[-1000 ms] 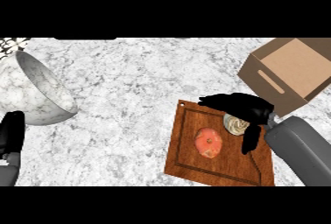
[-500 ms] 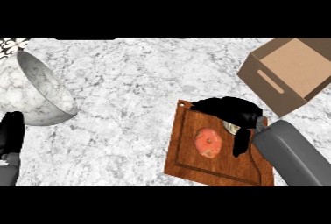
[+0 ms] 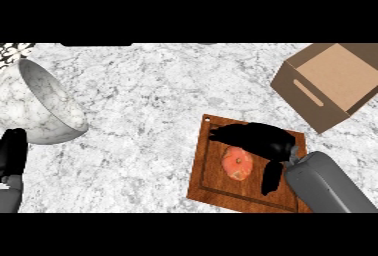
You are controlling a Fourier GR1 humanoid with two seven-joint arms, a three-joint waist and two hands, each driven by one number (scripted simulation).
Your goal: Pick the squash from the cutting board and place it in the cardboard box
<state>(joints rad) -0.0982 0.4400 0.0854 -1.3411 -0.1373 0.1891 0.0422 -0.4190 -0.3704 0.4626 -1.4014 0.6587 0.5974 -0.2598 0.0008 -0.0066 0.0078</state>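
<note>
An orange round squash (image 3: 238,163) is seen lying on the brown wooden cutting board (image 3: 214,185), partly covered by the black right hand (image 3: 255,137), whose fingers are spread open above it, gripping nothing. The open cardboard box (image 3: 325,82) is placed far right on the marbled surface (image 3: 148,100). The left hand (image 3: 11,157) is rested, open, at the left edge, near a marbled bowl (image 3: 37,107).

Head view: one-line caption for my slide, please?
Right hand arched over the squash on the cutting board, cardboard box open beyond.

One view only, from the head, looking steeply down on the marble counter (image 3: 162,95). Forearms enter from the near edge; cardboard box (image 3: 332,82) far right, bowl (image 3: 37,105) far left.
</note>
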